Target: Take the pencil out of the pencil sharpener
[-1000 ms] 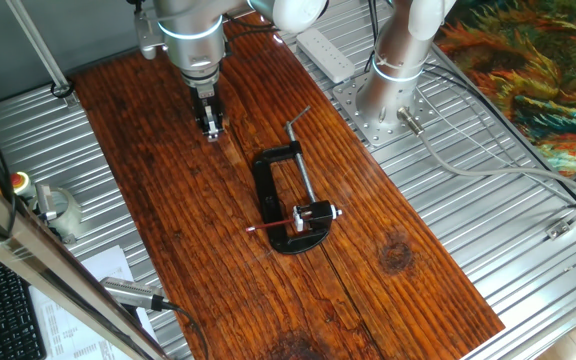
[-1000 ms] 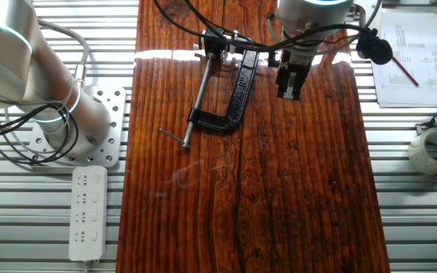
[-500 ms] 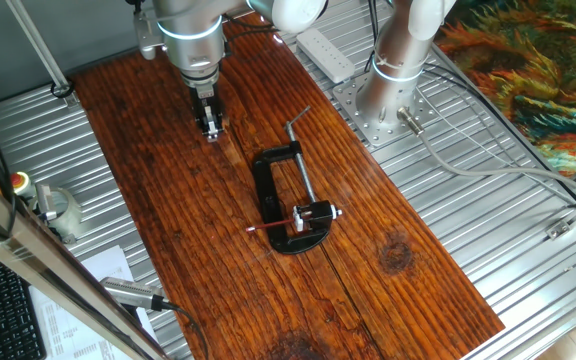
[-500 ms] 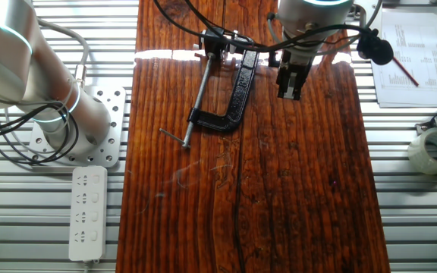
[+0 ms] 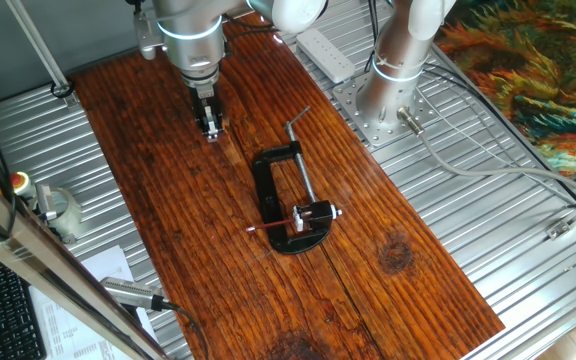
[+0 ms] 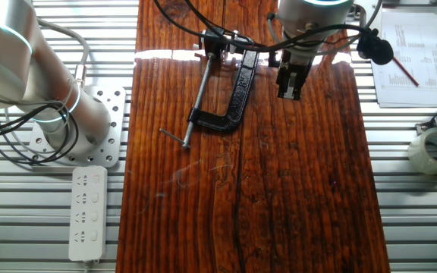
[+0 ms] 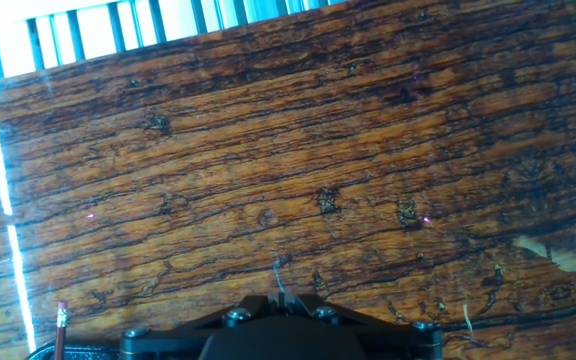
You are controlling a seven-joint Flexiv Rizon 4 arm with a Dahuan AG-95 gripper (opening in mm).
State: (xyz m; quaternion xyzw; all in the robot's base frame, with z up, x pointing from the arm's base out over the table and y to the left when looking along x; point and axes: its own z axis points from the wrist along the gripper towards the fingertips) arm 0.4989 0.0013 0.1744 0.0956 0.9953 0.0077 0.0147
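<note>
The thin red pencil (image 5: 273,222) lies level over the clamp's curved end, its right end stuck in the small black pencil sharpener (image 5: 315,213) with a silvery end. The sharpener is held in the large black C-clamp (image 5: 266,188). My gripper (image 5: 209,128) hangs above bare wood, well back and left of the clamp, jaws together and empty. In the other fixed view the gripper (image 6: 289,85) is just right of the clamp (image 6: 239,91); the pencil cannot be made out there. In the hand view the fingertips (image 7: 280,297) show at the bottom edge and a red pencil end (image 7: 60,330) at the lower left.
The wooden board (image 5: 168,230) lies on a ribbed metal table. The robot base (image 5: 398,70) and a power strip (image 5: 325,52) stand at the back right. Tape rolls (image 6: 435,148) and papers with a red pen (image 6: 404,72) lie beside the board.
</note>
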